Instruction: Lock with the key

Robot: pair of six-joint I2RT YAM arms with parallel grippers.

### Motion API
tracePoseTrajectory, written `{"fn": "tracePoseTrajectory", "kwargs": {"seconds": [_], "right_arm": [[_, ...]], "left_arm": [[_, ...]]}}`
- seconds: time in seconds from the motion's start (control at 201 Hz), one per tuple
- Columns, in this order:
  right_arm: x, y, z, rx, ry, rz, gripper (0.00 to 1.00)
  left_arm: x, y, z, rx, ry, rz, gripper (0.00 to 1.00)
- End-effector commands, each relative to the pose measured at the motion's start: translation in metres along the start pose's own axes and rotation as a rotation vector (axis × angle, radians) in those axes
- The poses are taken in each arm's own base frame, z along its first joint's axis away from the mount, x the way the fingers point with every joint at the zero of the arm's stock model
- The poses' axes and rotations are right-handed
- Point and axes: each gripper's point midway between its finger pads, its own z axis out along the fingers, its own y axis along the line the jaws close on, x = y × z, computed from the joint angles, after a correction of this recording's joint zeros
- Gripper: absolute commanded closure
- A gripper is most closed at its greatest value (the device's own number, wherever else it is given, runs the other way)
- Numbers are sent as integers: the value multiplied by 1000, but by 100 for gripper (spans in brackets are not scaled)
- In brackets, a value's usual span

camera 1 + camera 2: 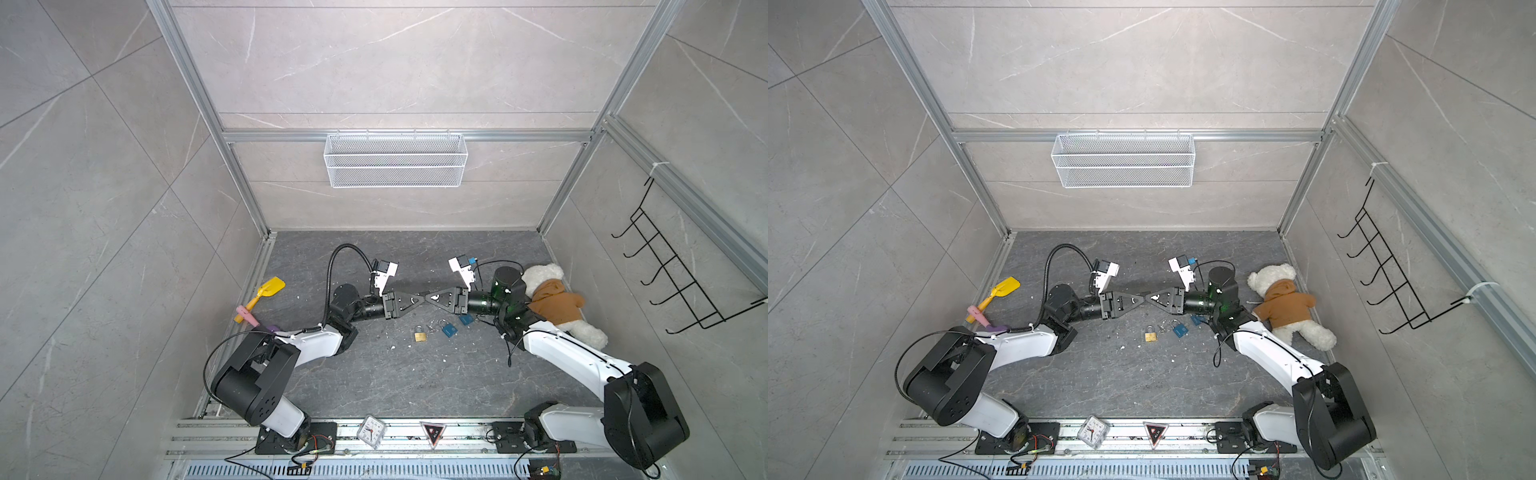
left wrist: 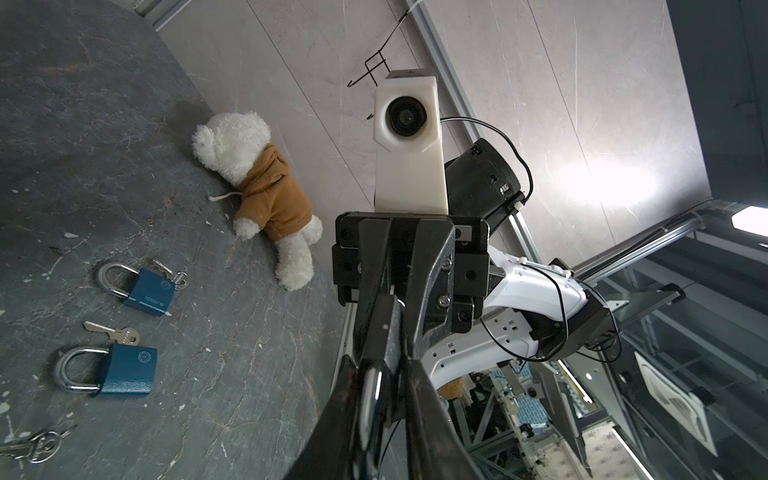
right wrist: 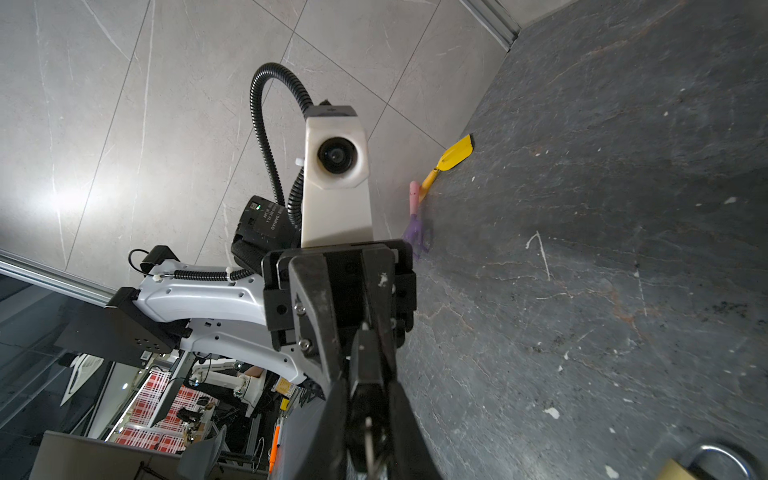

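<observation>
Holds both grippers empty, tips together; stiff, probably slick padlock lies left of bear, thin key beside it.

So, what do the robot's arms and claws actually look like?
The left arm and right arm have white shells and black joints. The left claw and right claw are black tapering triangles. A ribbed black hose loops on the left, a thin black cable on the right.
</observation>
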Motion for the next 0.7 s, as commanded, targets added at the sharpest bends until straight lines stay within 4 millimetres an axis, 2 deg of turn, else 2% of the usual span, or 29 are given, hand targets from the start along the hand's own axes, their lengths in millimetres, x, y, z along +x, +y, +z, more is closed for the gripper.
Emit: {"fn": "tracePoseTrajectory", "kwargs": {"seconds": [0.0, 0.129, 0.169, 0.279, 0.388, 0.438, 0.697], "right_arm": [[7, 3, -1, -10, 10, -11, 100], [9, 2, -1, -15, 19, -7, 100], [9, 2, -1, -15, 19, -7, 100], [9, 3, -2, -10, 16, -12, 100], [9, 4, -4, 16, 25, -22, 78], [9, 3, -5, 33, 32, -31, 72], [9, -2, -16, 120, 34, -47, 54]], "left_arm": [[-16, -25, 3, 64, -34, 95, 83], [-15, -24, 3, 61, -33, 91, 93], [-14, -23, 3, 58, -30, 89, 100], [-11, -22, 2, 53, -21, 91, 100], [-6, -26, 0, 60, 5, 123, 100], [-4, -25, 0, 50, 20, 138, 100], [5, -27, -3, 38, 74, 186, 100]]}}
